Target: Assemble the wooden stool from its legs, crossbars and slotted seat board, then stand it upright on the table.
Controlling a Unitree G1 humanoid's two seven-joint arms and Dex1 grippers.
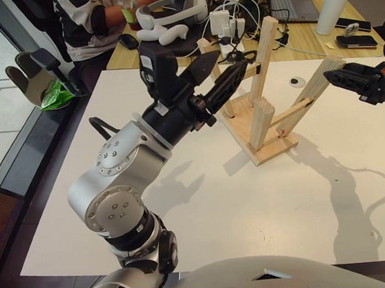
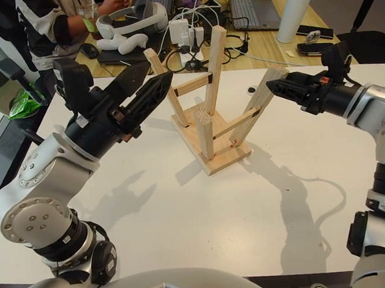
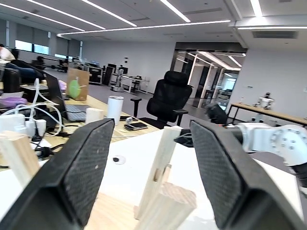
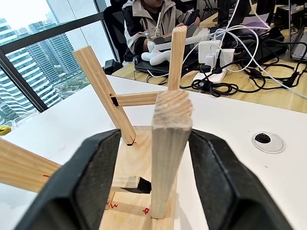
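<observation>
Red marks on the seat board [image 4: 130, 165] cannot be read.

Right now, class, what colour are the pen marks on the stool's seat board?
Red marks on the seat board; clearest in the right wrist view.

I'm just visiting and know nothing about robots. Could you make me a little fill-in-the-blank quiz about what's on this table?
The wooden stool rests with its legs pointing ____. The seat board carries ____ legs. The left end effector and the right end effector both have their fingers ____.
Missing words: up; four; open.
</observation>
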